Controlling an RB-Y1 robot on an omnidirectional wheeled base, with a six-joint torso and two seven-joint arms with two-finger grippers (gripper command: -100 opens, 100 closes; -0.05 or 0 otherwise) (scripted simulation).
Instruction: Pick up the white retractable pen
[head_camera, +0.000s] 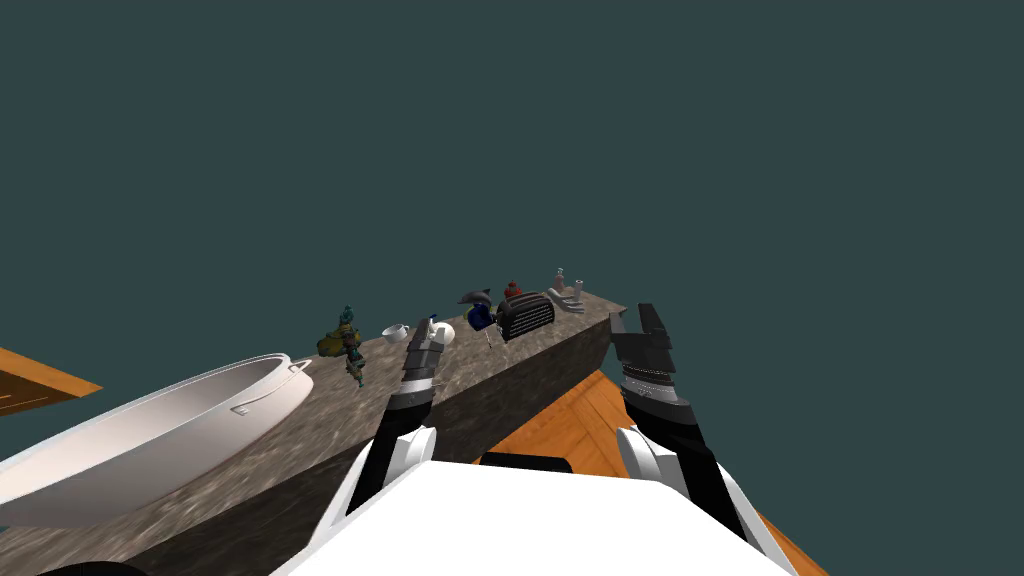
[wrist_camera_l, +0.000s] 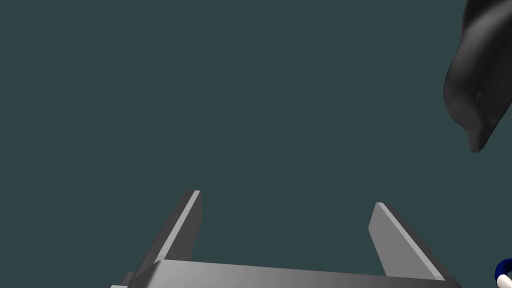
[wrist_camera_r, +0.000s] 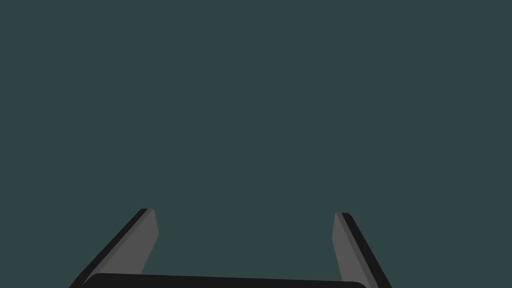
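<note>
Big white pan (head_camera: 170, 430) sits closest, on the mottled stone counter (head_camera: 330, 405). What may be the white retractable pen (head_camera: 489, 340), a thin pale sliver too small to be sure of, lies on the counter just under a blue object (head_camera: 480, 318), at three o'clock from the left gripper (wrist_camera_l: 287, 197). That gripper's fingers stand spread, nothing between them. A dark dolphin figure (wrist_camera_l: 475, 85) rises at its one o'clock. The right gripper (wrist_camera_r: 245, 212), beyond the counter's end, is likewise spread.

Counter (head_camera: 575, 322): 1
White handled basin (head_camera: 150, 450): 1
White cup (head_camera: 395, 332): 1
Colourful figurine (head_camera: 346, 345): 1
Dark dolphin figure (wrist_camera_l: 475, 85): 1
Dark grilled appliance (head_camera: 525, 317): 1
</note>
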